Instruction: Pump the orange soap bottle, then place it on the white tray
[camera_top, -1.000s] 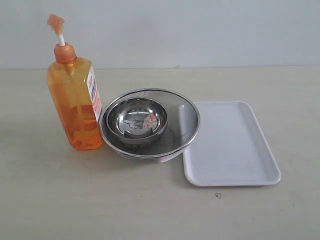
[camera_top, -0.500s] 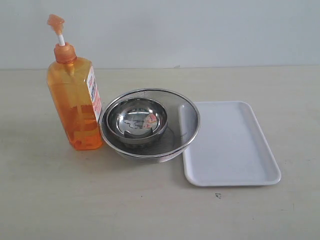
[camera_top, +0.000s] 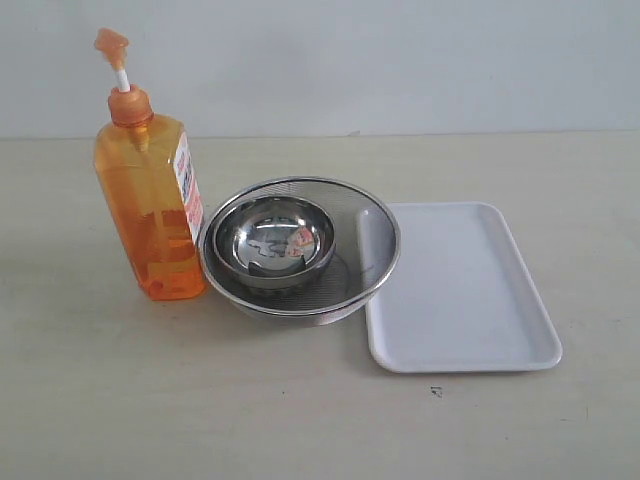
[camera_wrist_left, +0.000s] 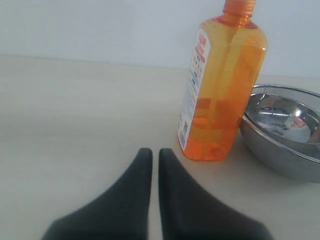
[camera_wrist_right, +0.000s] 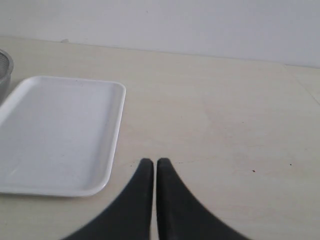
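Note:
The orange soap bottle (camera_top: 152, 205) stands upright at the left of the table, its pump head raised, its side against a steel mesh bowl. The left wrist view shows the orange soap bottle (camera_wrist_left: 220, 85) a short way beyond my left gripper (camera_wrist_left: 155, 152), which is shut and holds nothing. The white tray (camera_top: 460, 290) lies flat at the right of the bowl. In the right wrist view the white tray (camera_wrist_right: 55, 135) lies beside my right gripper (camera_wrist_right: 151, 162), also shut with nothing in it. Neither gripper appears in the exterior view.
A round steel mesh bowl (camera_top: 375, 235) with a smaller steel bowl (camera_top: 275, 240) inside sits between bottle and tray, touching both. The mesh bowl (camera_wrist_left: 285, 150) shows beside the bottle in the left wrist view. A pale wall runs behind the table.

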